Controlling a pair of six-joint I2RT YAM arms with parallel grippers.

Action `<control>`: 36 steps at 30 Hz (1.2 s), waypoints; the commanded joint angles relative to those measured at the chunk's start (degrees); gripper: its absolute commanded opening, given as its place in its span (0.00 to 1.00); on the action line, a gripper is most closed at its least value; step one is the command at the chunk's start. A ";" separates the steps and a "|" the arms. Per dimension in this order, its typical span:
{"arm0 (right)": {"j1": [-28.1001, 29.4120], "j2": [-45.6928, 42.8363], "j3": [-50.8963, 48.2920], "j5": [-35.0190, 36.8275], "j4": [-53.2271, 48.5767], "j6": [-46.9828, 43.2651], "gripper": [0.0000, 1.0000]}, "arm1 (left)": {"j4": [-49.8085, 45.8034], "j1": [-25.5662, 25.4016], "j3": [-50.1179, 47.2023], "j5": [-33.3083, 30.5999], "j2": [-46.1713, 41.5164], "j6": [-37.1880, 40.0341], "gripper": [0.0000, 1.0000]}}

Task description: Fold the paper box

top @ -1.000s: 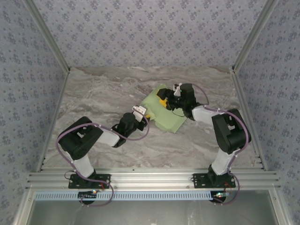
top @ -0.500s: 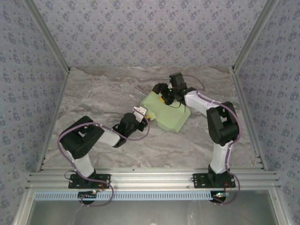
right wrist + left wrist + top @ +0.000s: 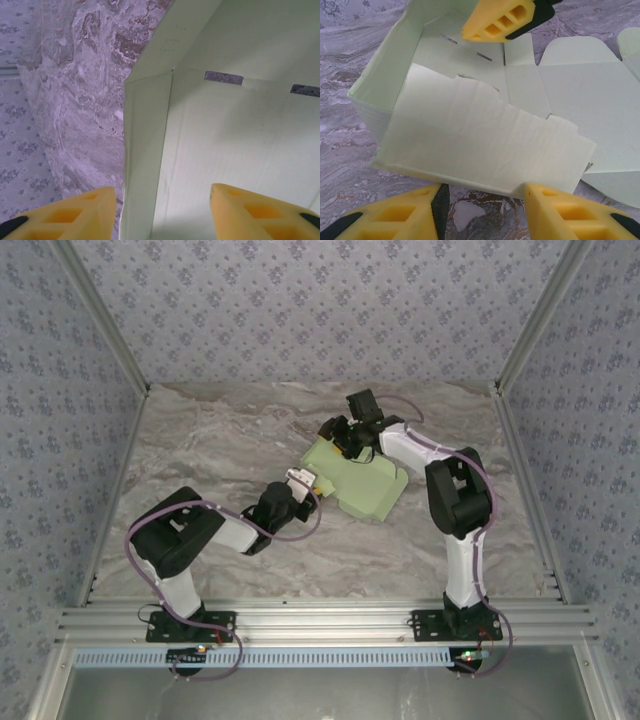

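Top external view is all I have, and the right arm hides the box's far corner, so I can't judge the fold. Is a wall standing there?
Observer: Yes. In the right wrist view a wall of the paper box stands upright between the fingers of the right gripper, one outside over the table, one inside.
Operator: Pinched?
Observer: No, the jaws stand well apart, far wider than the thin card.
Operator: And the left side?
Observer: In the left wrist view the left gripper is open, the near flap's edge lying just ahead of its fingers.
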 commanded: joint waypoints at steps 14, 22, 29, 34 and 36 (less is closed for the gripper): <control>0.37 1.73 5.67 -0.79 -3.73 2.38 0.52 | 1.08 -0.98 1.44 0.69 1.24 1.26 0.45; 0.98 3.69 9.32 1.17 -6.43 0.25 0.55 | 0.67 -1.31 2.19 0.47 2.24 1.37 0.45; 0.66 7.16 11.62 1.18 -7.62 -0.16 0.51 | 0.29 -1.54 2.49 0.23 2.32 1.62 0.45; 0.18 10.06 15.05 0.47 -9.47 -0.75 0.46 | 0.11 -1.84 2.77 0.09 2.32 1.60 0.45; 0.16 9.80 15.47 0.95 -9.74 -1.15 0.39 | -0.27 -1.80 2.99 0.07 2.50 1.70 0.44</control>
